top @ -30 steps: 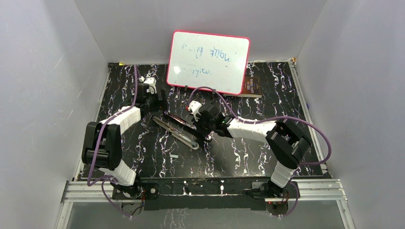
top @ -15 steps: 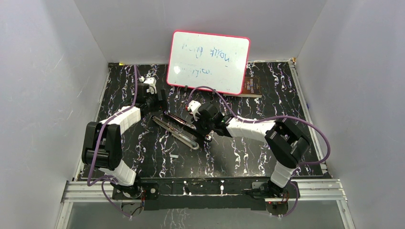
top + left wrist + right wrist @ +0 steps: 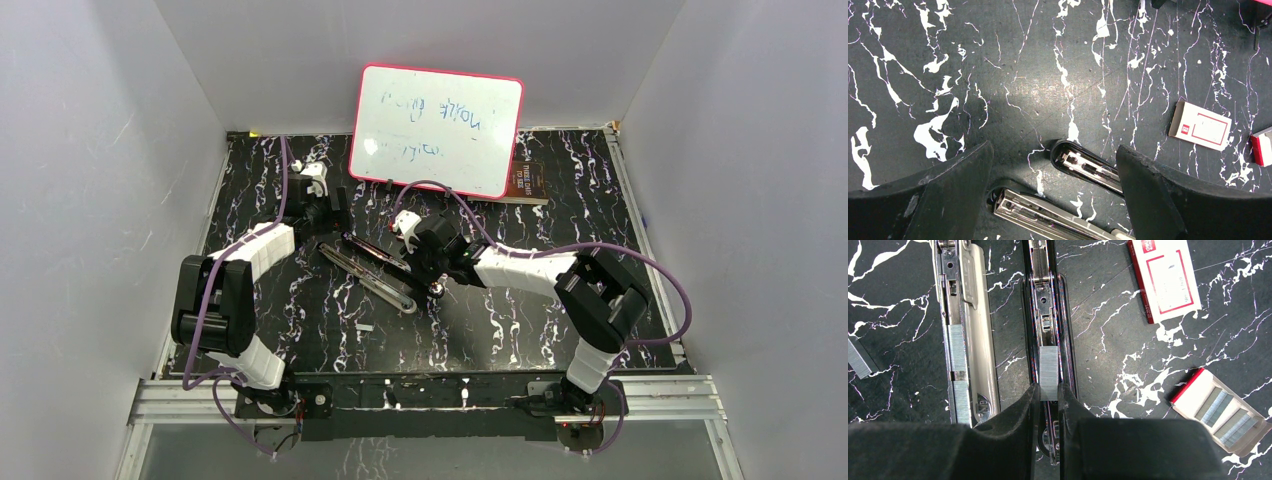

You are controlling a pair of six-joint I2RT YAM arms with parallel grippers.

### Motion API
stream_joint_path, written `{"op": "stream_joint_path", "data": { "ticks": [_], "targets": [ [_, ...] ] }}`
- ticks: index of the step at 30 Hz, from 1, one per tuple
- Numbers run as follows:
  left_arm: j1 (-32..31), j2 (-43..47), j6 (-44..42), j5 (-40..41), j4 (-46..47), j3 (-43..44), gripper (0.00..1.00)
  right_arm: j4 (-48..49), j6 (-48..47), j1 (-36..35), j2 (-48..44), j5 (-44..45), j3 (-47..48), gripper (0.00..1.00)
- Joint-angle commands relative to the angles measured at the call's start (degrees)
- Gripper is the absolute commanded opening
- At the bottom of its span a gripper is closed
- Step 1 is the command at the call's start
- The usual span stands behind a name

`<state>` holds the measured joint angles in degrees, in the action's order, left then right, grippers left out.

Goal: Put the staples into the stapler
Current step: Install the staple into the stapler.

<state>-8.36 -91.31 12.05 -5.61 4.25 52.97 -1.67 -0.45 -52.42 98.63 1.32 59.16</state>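
Note:
Two staplers lie opened flat on the black marbled table, side by side. In the right wrist view the beige stapler's silver rail carries staples [image 3: 956, 347]. The black stapler [image 3: 1045, 310] with its spring lies beside it. My right gripper [image 3: 1049, 391] is shut on a short strip of staples [image 3: 1048, 371], held right over the black stapler. My left gripper [image 3: 1054, 148] stands open over the far ends of both staplers [image 3: 1083, 161], touching nothing.
A white box with a red label [image 3: 1168, 277] and an open tray of staple strips [image 3: 1220, 412] lie right of the staplers. A loose strip [image 3: 858, 359] lies to their left. A whiteboard [image 3: 437, 130] leans at the back, with a book [image 3: 526, 181] behind it.

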Motion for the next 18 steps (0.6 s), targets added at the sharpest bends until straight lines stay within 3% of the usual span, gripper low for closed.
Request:
{"op": "stream_joint_path", "data": {
  "ticks": [1,18],
  "targets": [
    [0.4,1.9,0.2,-0.9,0.5,-0.3,0.92,-2.0,0.5,0.0,0.9,-0.3,1.4,0.11],
    [0.4,1.8,0.2,-0.9,0.5,-0.3,0.92,-4.2,0.0,-0.1,2.1,0.1,1.1,0.11]
  ]
}}
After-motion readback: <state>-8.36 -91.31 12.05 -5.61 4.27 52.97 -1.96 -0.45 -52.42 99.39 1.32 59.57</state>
